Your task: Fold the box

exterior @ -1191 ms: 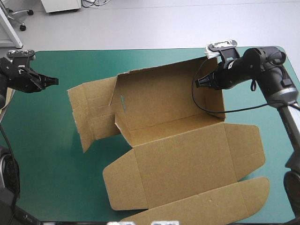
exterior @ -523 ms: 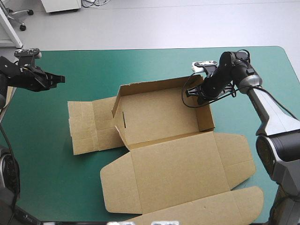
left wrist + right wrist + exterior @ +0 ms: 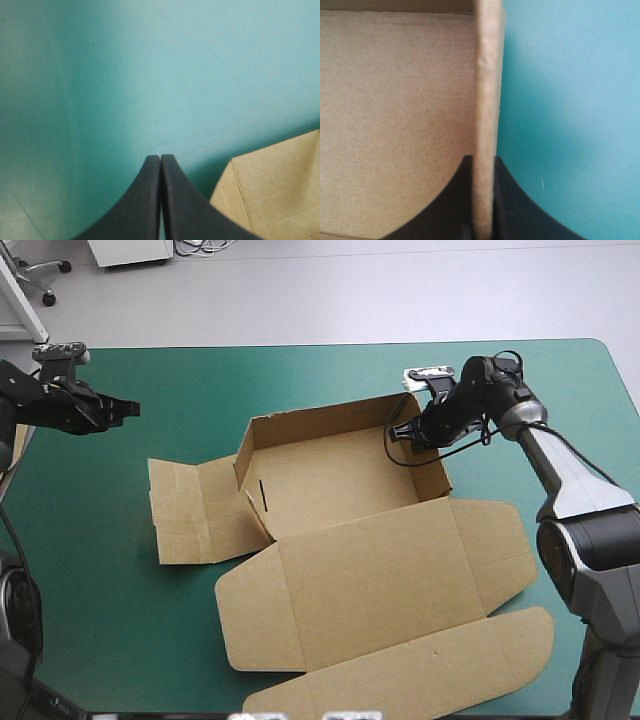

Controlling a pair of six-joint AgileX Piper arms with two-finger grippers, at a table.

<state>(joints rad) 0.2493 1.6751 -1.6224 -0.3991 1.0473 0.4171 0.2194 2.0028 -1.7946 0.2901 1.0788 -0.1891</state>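
The brown box (image 3: 340,480) stands mid-table as an open tray, its far and right walls raised, its lid (image 3: 380,585) flat toward the near edge. One left-hand panel (image 3: 195,510) lies flat on the cover. My right gripper (image 3: 408,432) is shut on the box at the top of the right wall near the far right corner; the right wrist view shows that wall's edge (image 3: 486,125) pinched between the fingers (image 3: 507,200). My left gripper (image 3: 128,407) hovers shut over bare teal-green cover, left of the box; a corner of board (image 3: 275,195) shows beside it.
Bare teal-green cover (image 3: 120,620) lies left of and before the box. A strip of more board (image 3: 14,455) shows at the table's left edge. The lid's outer flap (image 3: 420,670) reaches close to the table's near edge.
The right gripper has lowered the raised, tilted box onto the table, squaring the tray. The left panel has dropped flat. The left gripper has shifted slightly rightward.
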